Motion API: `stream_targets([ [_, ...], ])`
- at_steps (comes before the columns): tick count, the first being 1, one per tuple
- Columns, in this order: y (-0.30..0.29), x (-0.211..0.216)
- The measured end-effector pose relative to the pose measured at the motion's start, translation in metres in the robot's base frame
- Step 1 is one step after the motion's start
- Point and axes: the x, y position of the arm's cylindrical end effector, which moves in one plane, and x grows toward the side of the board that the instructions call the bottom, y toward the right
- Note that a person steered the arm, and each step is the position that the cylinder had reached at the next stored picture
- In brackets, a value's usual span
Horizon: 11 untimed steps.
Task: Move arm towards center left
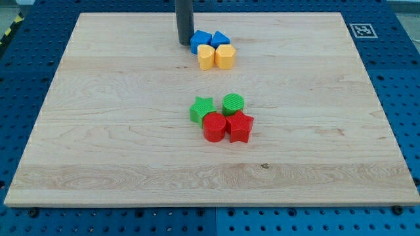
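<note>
1. My tip point(184, 43), the lower end of a straight dark rod, rests on the pale wooden board point(98, 131) near the view's top, a little left of the middle; the rod runs up out of the view's top edge; there are no fingers here, only the bare rod, and it holds nothing.
2. Just right of my tip, touching it or very nearly so, sits a blue block point(200, 40), its exact shape hard to make out from this angle; beside it on the right is a blue triangular block point(220, 38).
3. Directly below those two, touching them, are a yellow block with a rounded, heart-like outline point(206, 57) and a yellow hexagonal block point(225, 56); the four form one tight cluster.
4. Well apart, near the board's centre, lies a second cluster: a green star block point(201, 109) on the left, a green cylinder point(233, 103) to its right, a red cylinder point(214, 127) below them, and a red star block point(240, 126) beside it.
5. The centre left of the board lies down and to the left of my tip; the board rests on a blue perforated table point(407, 78); a small black-and-white marker point(359, 30) sits at the board's top right corner.
</note>
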Motion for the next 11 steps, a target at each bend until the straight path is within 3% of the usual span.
stream_targets([
  [3,-0.017,0.002],
  [5,-0.107,0.02],
  [6,-0.116,0.023],
  [9,-0.116,0.079],
  [11,-0.084,0.12],
])
